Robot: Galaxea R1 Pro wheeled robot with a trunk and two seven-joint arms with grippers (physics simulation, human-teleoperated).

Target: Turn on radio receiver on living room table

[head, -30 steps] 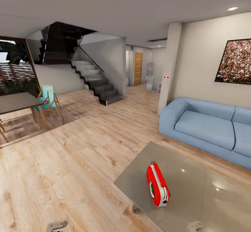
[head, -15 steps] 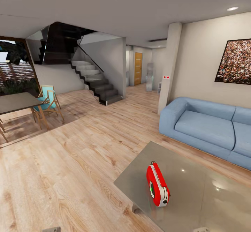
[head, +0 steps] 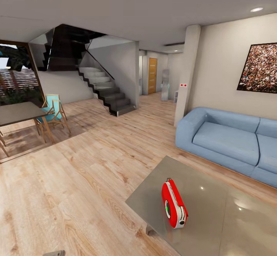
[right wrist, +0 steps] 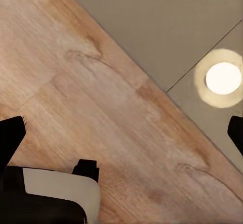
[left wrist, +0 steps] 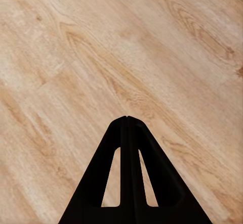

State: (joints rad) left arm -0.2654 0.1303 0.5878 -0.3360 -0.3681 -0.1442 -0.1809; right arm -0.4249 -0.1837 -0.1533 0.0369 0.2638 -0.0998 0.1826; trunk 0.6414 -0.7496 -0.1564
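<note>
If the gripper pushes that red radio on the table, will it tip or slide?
The radio stands upright on a narrow edge, so a push high on its side would probably tip it. The table looks glossy, so a low push may slide it. It looks rigid.

Pale plank floor [head: 77, 179]; blue sofa [head: 227, 140] under a speckled picture [head: 261, 68] — dark staircase [head: 104, 90] behind.

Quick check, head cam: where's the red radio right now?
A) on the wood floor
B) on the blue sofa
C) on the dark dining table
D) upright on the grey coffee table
D. The radio receiver stands upright on the glossy grey table, near its left corner, with the sofa beyond it.
</note>
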